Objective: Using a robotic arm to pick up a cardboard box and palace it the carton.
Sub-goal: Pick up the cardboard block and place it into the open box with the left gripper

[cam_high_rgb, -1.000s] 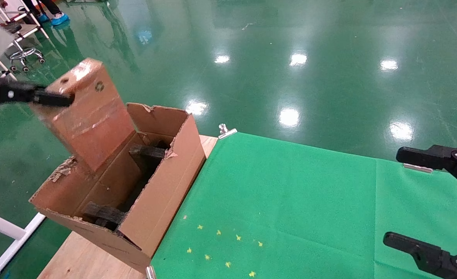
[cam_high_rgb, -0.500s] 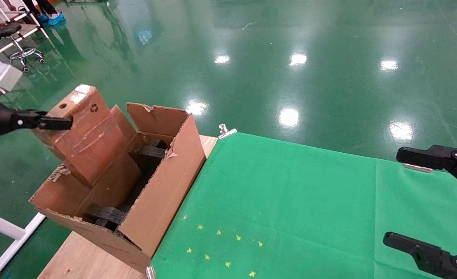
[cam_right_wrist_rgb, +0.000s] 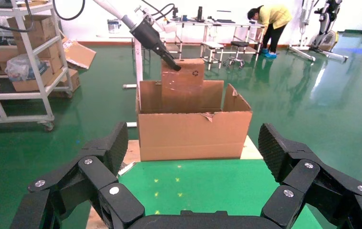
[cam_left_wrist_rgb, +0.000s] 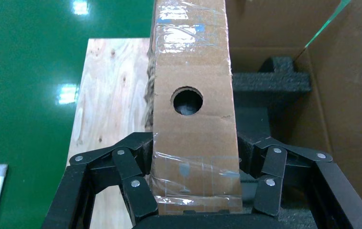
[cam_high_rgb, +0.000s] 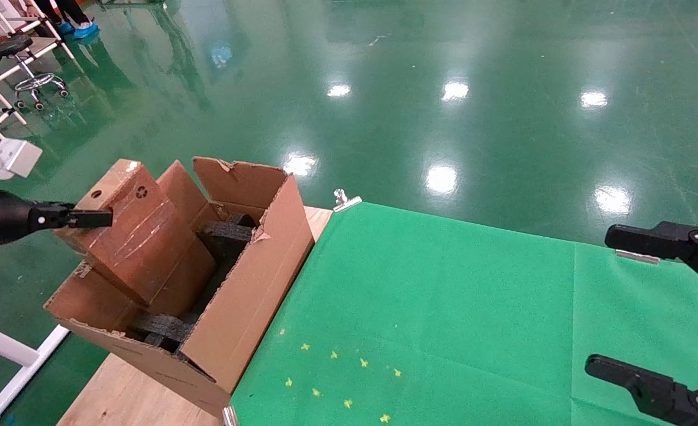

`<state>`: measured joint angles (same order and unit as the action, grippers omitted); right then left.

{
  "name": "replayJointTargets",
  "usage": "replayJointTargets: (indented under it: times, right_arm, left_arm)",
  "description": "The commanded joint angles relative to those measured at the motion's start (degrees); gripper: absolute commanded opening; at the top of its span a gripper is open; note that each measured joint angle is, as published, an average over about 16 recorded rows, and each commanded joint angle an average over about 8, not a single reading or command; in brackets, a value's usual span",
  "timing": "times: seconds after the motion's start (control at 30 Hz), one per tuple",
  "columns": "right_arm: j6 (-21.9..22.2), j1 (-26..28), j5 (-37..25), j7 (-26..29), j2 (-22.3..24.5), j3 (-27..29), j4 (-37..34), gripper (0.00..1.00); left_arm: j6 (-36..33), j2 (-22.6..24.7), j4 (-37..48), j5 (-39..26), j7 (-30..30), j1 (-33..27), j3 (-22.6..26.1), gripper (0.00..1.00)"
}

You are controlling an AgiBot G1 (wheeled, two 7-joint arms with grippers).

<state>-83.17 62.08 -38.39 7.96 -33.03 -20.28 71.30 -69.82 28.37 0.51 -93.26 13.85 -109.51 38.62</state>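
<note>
The cardboard box (cam_high_rgb: 133, 231) hangs tilted with its lower end dipped inside the carton (cam_high_rgb: 248, 296), while its upper end, bearing the round hole and recycling mark, sticks out above the raised flaps. The left claw (cam_high_rgb: 91, 218) of the robotic arm (cam_right_wrist_rgb: 143, 29) is clenched on that upper end, reaching in from the carton's outer side; in the left wrist view the two fingers (cam_left_wrist_rgb: 136, 191) press against opposite broad sides of the box (cam_left_wrist_rgb: 193, 119), just below the hole and over a strip of clear tape. Black foam padding (cam_high_rgb: 225, 232) sits inside the carton beside and beneath the box's lower end, and whether the box touches it cannot be told. The carton stands on the bare wooden edge of the surface (cam_high_rgb: 130, 396), next to the green cloth (cam_high_rgb: 443, 307). The right claw (cam_high_rgb: 674, 307) is parked well apart over the cloth's far right side, its fingers spread wide and grasping nothing.
</note>
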Motion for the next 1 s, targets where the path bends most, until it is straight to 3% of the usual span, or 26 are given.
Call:
replayJointTargets:
  times: [0.03, 0.63, 1.0]
  right_arm:
    - [0.0, 0.0, 0.0, 0.0, 0.0, 0.0, 0.0, 1.00]
    - [0.0, 0.0, 0.0, 0.0, 0.0, 0.0, 0.0, 1.00]
    - [0.0, 0.0, 0.0, 0.0, 0.0, 0.0, 0.0, 1.00]
  left_arm:
    - [0.4, 0.0, 0.6, 0.2, -0.3, 0.8, -0.2, 0.00]
    - [6.0, 2.9, 2.9, 4.2, -4.3, 10.4, -3.1, 0.00]
    - [9.0, 5.2, 2.9, 5.3, -3.7, 15.0, -4.0, 0.00]
